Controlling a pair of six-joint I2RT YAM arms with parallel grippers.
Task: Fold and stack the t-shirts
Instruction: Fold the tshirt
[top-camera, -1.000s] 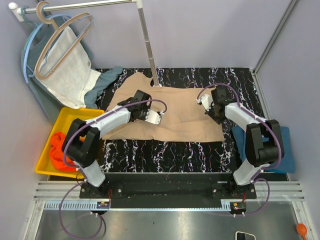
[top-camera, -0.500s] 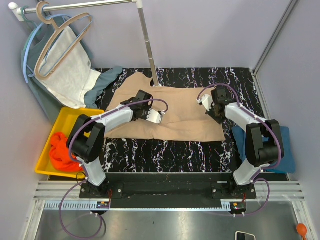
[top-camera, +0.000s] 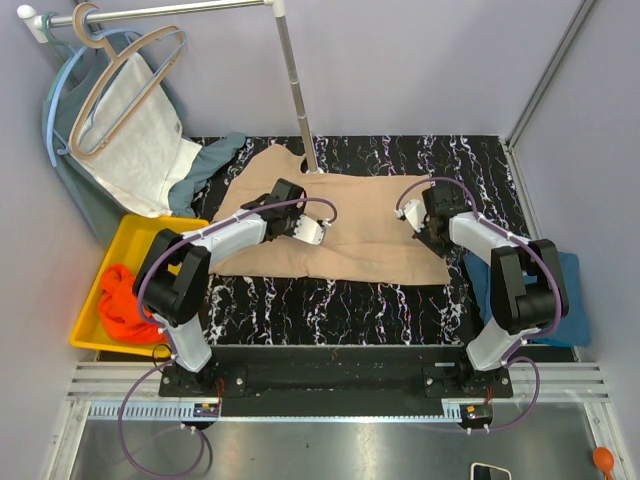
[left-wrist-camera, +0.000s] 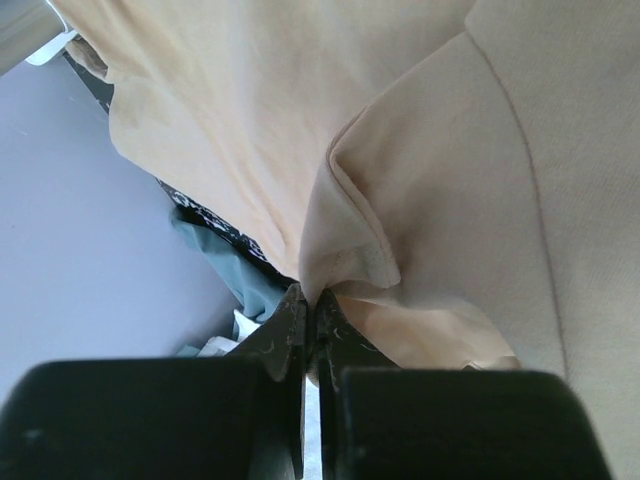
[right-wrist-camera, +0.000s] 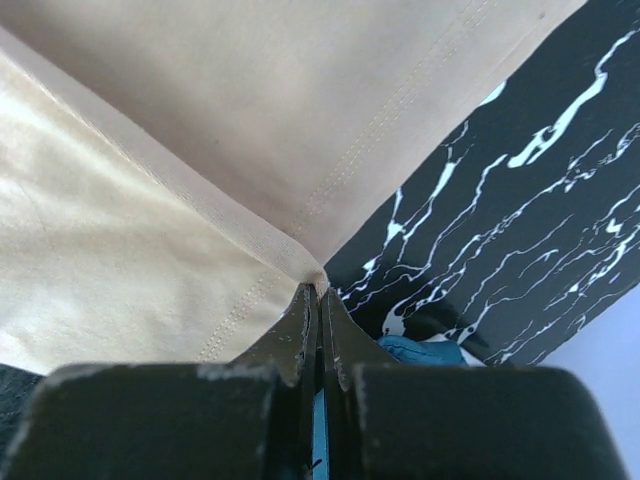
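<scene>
The beige-tan t-shirt (top-camera: 350, 225) lies spread across the black marbled table. My left gripper (top-camera: 277, 197) is shut on a pinched fold of it (left-wrist-camera: 345, 270) near its left sleeve. My right gripper (top-camera: 428, 207) is shut on a hemmed corner of the same shirt (right-wrist-camera: 300, 262) at its right edge. The dark teal-blue t-shirt (top-camera: 570, 290) lies folded at the table's right edge, a bit showing in the right wrist view (right-wrist-camera: 420, 350). The orange-red t-shirt (top-camera: 120, 300) is bunched in the yellow bin (top-camera: 140, 235).
A metal pole (top-camera: 298, 85) stands behind the beige shirt. A rack at top left holds hangers with a white cloth (top-camera: 135, 140) and a grey-green garment (top-camera: 205, 165) that drapes onto the table's left rear corner.
My left gripper has moved back and slightly right, drawing the shirt's left part with it. My right gripper has shifted a little toward the front with the corner.
</scene>
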